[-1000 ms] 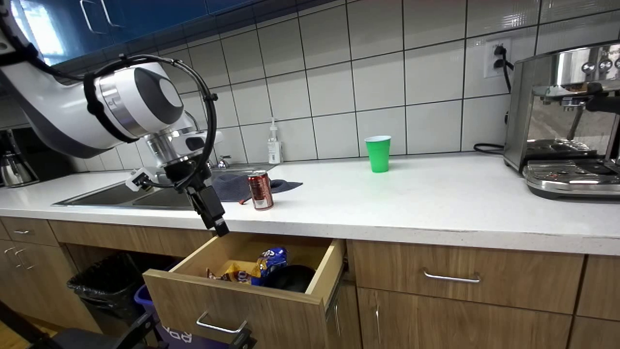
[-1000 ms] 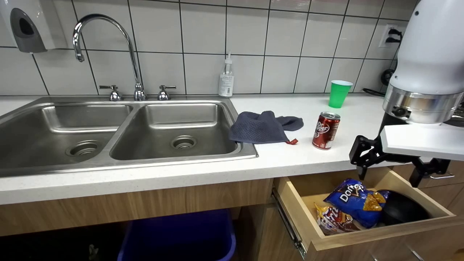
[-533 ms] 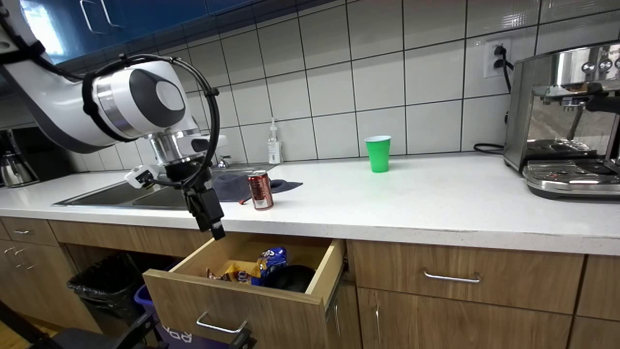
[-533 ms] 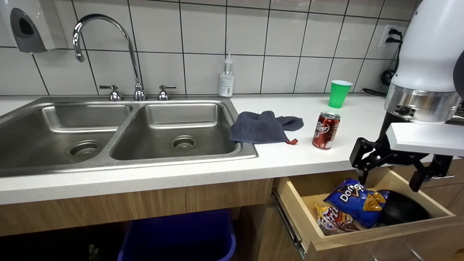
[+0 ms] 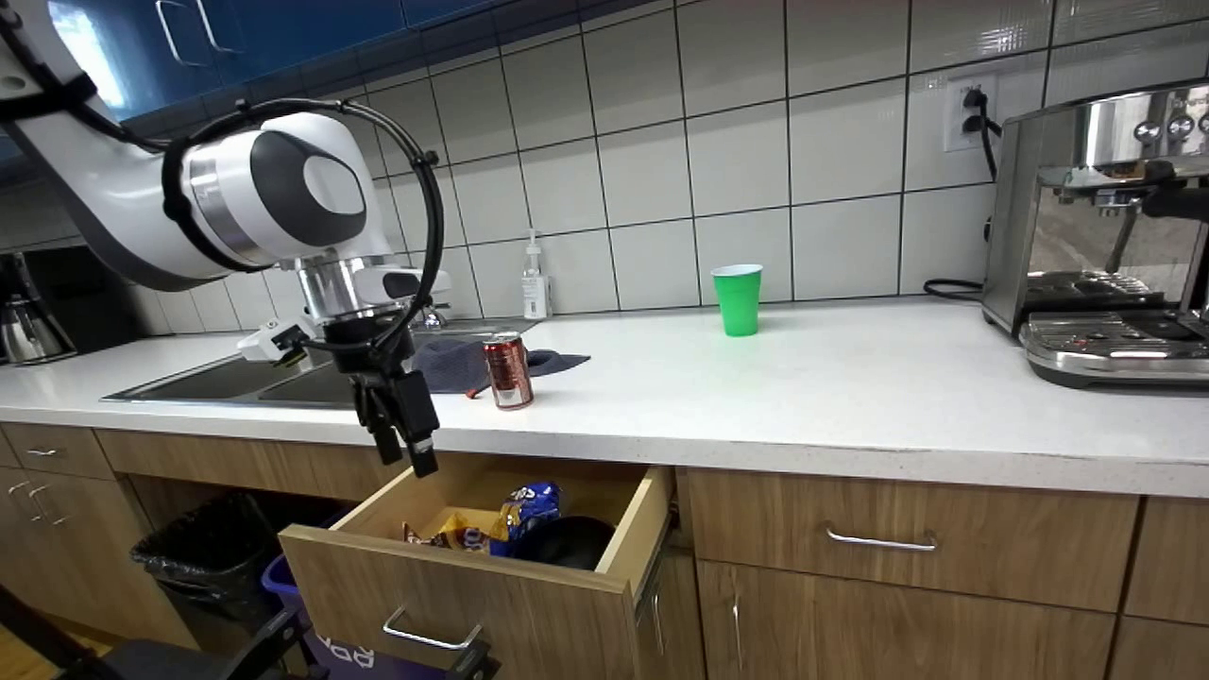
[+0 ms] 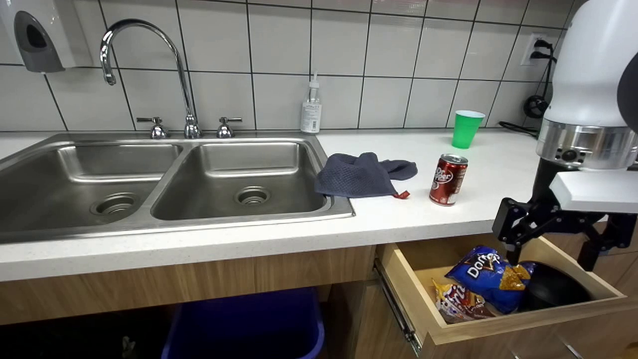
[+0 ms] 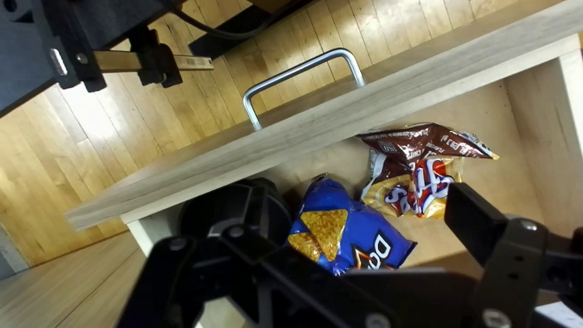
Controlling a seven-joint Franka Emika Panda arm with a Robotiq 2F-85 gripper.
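Observation:
My gripper stands open above the pulled-out drawer, with nothing between its fingers. In the wrist view a blue Doritos bag shows in the gap between the fingers, lower down in the drawer. Beside it lies a brown and yellow snack bag, partly covered by one finger. A black bowl sits at the other end, half hidden by the gripper in the wrist view. The fingertips appear apart from all of these; the Doritos bag and the bowl look nearest.
On the white counter stand a red soda can, a green cup and a grey cloth by the sink. A coffee machine is farther along. The counter edge overhangs the drawer's back; bins sit below.
My gripper has sunk slightly toward the drawer and shifted a little to the right, its fingers now pointing more straight down. It has stayed open. Drawer and contents look unmoved.

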